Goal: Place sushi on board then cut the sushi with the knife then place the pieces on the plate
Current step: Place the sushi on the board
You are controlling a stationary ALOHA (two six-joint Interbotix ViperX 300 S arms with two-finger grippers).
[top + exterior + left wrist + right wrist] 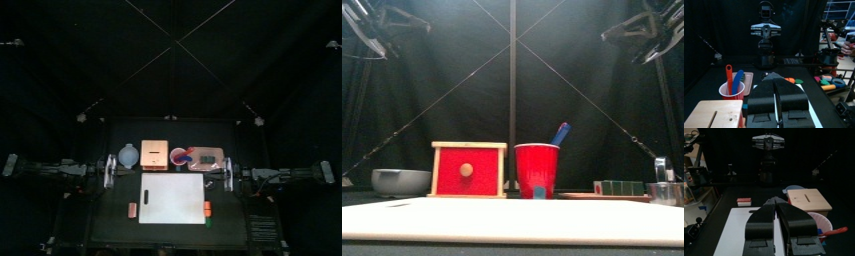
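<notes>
Front view, low right of frame: toy sushi roll, a row of dark green blocks, lying on the flat pink tray. It is not on the board, and nothing grips it.

- Red cup: just left of the tray, at centre frame. It holds the blue knife, whose tip slants up to the right. The left wrist view also shows the red knife standing in the same cup.
- White cutting board: lower centre of the top view, in front of the cup and tray. Its surface is bare.
- Wooden box: pale, with a red drawer front. It stands just left of the cup.
- Blue-grey bowl: left of the box, at the low left of the front view.
- Metal cutter: at the right edge of the front view, beyond the tray. Its wire handle rises upward.
- Small red toy: on the table just beside the board's left edge.
- Orange and green toy: just beside the board's right edge.
- Left gripper: at the table's left side in the top view, level with the board's back edge. Its jaws are pressed together with nothing between them.
- Right gripper: mirrored at the table's right side. Its jaws are likewise closed and empty.

Both grippers are well apart from the sushi.
</notes>
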